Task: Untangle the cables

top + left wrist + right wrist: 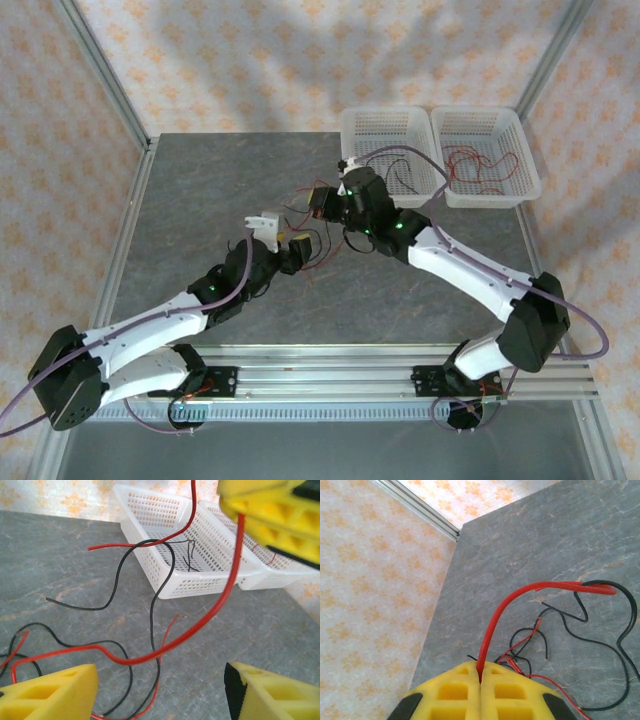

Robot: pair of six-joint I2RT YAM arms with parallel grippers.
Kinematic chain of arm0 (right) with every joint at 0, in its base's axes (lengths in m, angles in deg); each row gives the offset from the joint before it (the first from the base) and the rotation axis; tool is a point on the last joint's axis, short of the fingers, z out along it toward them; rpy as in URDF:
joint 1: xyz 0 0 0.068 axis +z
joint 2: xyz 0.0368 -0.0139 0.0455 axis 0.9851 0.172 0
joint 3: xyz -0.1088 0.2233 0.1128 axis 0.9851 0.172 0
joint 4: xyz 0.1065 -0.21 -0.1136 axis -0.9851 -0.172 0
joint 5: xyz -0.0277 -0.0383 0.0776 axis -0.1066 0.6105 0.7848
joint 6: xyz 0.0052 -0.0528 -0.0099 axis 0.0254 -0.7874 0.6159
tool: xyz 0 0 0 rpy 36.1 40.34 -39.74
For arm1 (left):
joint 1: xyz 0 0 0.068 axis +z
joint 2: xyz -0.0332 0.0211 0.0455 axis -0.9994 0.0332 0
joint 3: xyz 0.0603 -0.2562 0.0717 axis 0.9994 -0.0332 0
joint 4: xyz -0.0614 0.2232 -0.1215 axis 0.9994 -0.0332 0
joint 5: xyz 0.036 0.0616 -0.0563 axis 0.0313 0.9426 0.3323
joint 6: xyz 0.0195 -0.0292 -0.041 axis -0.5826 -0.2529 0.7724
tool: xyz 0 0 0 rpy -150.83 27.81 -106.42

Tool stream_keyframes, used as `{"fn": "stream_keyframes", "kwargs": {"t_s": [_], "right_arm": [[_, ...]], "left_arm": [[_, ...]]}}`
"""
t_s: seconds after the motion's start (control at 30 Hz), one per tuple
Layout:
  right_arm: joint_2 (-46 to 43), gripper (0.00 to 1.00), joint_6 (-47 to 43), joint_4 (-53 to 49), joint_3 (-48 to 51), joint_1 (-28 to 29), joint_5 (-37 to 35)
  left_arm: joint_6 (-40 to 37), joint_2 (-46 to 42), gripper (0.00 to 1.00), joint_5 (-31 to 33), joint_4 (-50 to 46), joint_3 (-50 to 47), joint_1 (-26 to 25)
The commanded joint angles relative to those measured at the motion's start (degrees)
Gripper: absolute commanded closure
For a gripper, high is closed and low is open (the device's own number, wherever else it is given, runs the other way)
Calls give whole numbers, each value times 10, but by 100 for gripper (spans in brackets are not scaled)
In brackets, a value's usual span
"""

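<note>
The right arm has its jaws clamped together on a thin red wire, holding it in an arc above the grey stone-patterned desk. The left arm hovers with its jaws apart (yellow, gaping wide) just over the loose curly red and black cables, near two white perforated plastic baskets.
</note>
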Motion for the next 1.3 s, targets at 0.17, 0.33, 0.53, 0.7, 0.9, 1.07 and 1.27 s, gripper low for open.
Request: {"fn": "stream_keyframes", "kwargs": {"t_s": [0.17,0.33,0.53,0.7,0.9,1.07,1.27], "right_arm": [[-51,100,26,15,-31,3,44],[-80,100,32,15,-39,3,48],[-113,100,39,3,-63,3,64],[-139,100,41,-2,-89,3,68],[-146,100,23,-39,-152,3,59],[-140,100,-2,-82,-220,3,43],[-127,100,-44,-144,-306,2,-1]], "left_arm": [[-86,71,31,166,87,34,-5],[-101,125,27,201,127,40,24],[-30,177,30,140,181,10,114],[1,229,32,126,199,4,137],[42,268,32,121,213,-14,137],[66,277,32,124,221,-35,137],[78,278,33,120,221,-48,137]]}}
